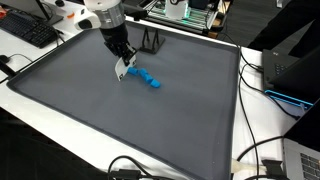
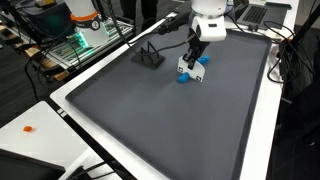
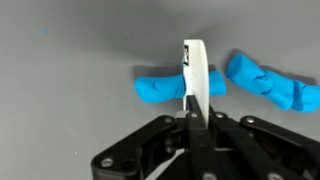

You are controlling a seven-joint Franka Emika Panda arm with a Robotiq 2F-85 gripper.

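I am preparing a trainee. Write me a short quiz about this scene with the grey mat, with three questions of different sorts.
1. True or false: the gripper is shut on a thin white piece.
2. The lumps lying on the grey mat behind that piece are: A red, B blue, C green.
3. Fill in: the black stand sits near the mat's ____ (edge or middle).

Key: 1 true; 2 B; 3 edge.

Two blue pieces (image 3: 158, 88), one white card (image 3: 195, 68), one black stand (image 1: 150, 42), one grey mat (image 1: 120, 125).
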